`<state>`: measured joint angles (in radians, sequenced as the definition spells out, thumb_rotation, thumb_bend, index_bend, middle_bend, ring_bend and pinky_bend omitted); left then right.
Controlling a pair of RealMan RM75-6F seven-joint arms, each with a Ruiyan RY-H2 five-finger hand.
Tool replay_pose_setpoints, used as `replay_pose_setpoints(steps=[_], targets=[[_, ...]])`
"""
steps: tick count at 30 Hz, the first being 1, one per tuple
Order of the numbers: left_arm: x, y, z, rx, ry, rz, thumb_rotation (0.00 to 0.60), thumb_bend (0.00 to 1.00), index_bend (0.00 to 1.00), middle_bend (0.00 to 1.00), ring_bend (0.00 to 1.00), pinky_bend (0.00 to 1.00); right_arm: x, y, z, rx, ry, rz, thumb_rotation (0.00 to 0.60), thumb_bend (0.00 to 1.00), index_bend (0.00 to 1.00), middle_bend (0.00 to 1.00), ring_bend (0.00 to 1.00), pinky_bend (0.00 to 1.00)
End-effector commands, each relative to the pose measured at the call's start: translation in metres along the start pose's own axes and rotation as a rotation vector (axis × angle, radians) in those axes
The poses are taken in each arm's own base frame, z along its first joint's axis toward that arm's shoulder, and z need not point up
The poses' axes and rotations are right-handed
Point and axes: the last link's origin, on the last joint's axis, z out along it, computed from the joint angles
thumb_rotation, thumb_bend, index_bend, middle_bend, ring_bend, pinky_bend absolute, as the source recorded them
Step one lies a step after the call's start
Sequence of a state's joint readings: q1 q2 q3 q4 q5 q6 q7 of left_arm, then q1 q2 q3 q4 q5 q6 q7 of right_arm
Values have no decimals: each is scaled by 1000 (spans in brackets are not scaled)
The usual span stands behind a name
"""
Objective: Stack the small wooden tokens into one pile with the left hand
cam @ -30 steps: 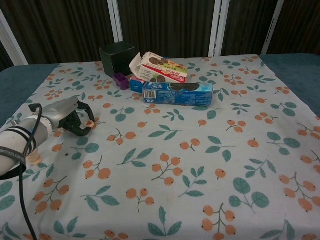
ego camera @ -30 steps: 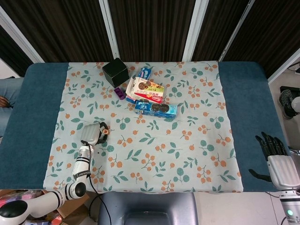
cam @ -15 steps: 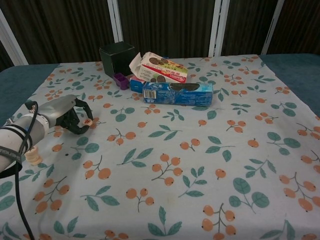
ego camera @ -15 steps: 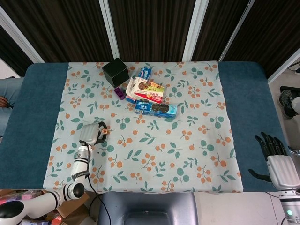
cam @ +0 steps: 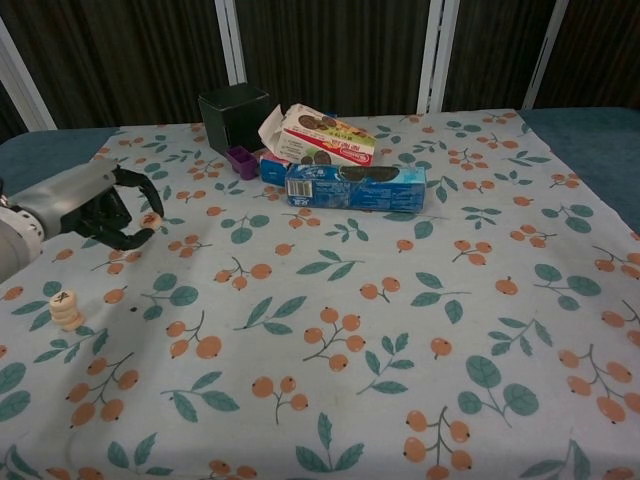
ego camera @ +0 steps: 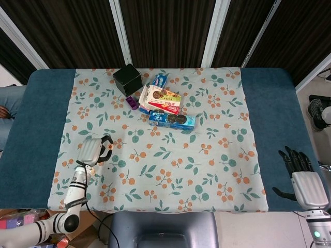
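In the chest view a short pile of small wooden tokens [cam: 66,310] stands on the floral cloth at the near left. My left hand [cam: 95,205] hovers above and behind the pile, apart from it. It pinches one small wooden token [cam: 150,220] between its thumb and a finger. From the head view the left hand [ego camera: 93,150] is over the cloth's left part, the token [ego camera: 110,149] showing at its fingertips; the pile is not distinguishable there. My right hand [ego camera: 301,175] rests off the cloth at the far right, fingers spread, holding nothing.
At the back of the cloth [cam: 380,330] stand a black box [cam: 234,118], a small purple container [cam: 241,160], a white cookie box [cam: 325,137] and a blue cookie pack [cam: 355,186]. Blue table surface [ego camera: 41,119] borders the cloth on both sides.
My left hand has drawn back to the left and risen with the token still pinched. In the chest view the pile, earlier at the forearm's edge, now stands free. The right hand barely shifted.
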<state>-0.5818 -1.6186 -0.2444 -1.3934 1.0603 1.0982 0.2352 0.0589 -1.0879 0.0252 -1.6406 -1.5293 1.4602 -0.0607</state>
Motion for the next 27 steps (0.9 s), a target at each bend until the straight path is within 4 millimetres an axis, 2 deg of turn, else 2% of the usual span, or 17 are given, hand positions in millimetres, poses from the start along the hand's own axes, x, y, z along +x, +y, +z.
replay_pose_setpoints(steps=[1,9,27], targets=[[10,-14,-28,-4,3,-14,600,410,513,1000,1000,1000,-1,-1,0,4,-2,-3,600,147,0,0,0,0],[5,-33,-57,14,-24,-12,600,413,511,1000,1000,1000,-2,-4,-1,14,-7,-5,600,147,0,0,0,0],[-3,-53,-76,20,-43,-3,600,412,500,1000,1000,1000,-3,-4,-1,13,-15,-6,600,148,0,0,0,0]])
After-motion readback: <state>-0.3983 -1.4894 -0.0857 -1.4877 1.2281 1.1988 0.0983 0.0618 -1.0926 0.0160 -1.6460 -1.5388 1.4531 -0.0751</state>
